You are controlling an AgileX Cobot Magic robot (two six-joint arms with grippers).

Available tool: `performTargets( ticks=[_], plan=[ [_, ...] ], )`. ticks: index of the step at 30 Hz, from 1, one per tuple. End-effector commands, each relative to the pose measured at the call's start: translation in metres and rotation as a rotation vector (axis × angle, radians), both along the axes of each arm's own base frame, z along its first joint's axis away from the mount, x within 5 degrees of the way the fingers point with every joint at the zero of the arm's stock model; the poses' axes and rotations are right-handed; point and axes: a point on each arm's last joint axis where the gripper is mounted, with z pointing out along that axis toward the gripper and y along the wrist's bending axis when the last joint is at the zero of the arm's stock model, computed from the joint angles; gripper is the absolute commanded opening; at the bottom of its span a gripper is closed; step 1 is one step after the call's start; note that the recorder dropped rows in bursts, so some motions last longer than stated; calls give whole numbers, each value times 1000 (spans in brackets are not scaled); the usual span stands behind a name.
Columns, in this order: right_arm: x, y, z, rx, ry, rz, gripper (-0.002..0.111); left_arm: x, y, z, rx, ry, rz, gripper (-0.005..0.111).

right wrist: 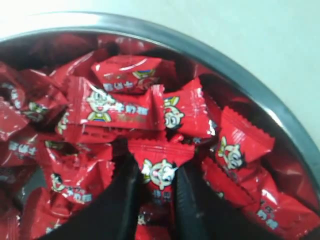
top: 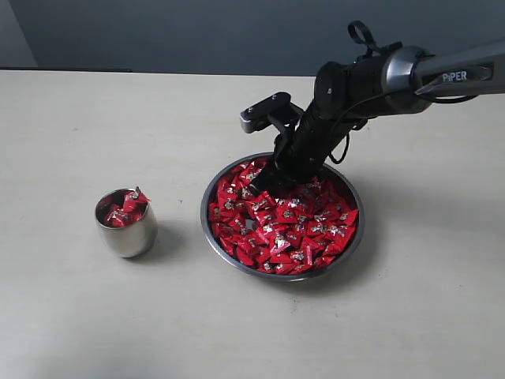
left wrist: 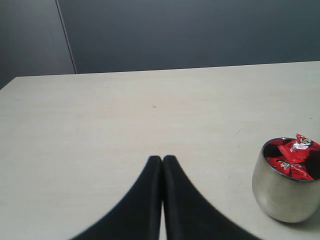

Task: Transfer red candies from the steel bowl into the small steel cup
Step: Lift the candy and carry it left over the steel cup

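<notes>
The steel bowl point(top: 354, 237) sits right of centre, heaped with red candies point(top: 296, 225). My right gripper point(top: 264, 180) reaches down into the pile at the bowl's far side. In the right wrist view its black fingers point(right wrist: 125, 195) press against both sides of one red candy point(right wrist: 159, 172) with a cartoon face, so the right gripper point(right wrist: 157, 170) is shut on it. The bowl's rim point(right wrist: 240, 75) curves behind. The small steel cup point(top: 126, 225) stands to the left, holding a few red candies point(top: 126, 209). My left gripper point(left wrist: 162, 159) is shut and empty, well above the table, beside the cup point(left wrist: 282, 197).
The pale table point(top: 71, 126) stretches around the bowl and cup. A dark wall point(top: 197, 31) runs behind its far edge. The right arm point(top: 394, 75) comes in from the upper right above the bowl.
</notes>
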Motion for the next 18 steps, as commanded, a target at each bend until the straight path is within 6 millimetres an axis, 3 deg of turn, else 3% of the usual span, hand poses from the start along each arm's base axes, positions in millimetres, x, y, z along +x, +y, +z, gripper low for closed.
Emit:
performTargets(
  ticks=[1,12,18],
  plan=[
    [-2,-1,17,11,-25,13,-1,0,0,-1,-4,-3,1,0],
    [2,-3,79,141,-203,-73,-1,0,0,-1,-4,-3,1,0],
    [1,6,92,253,-231,-99,-1,0,0,-1,-4,-3,1,0]
  ],
)
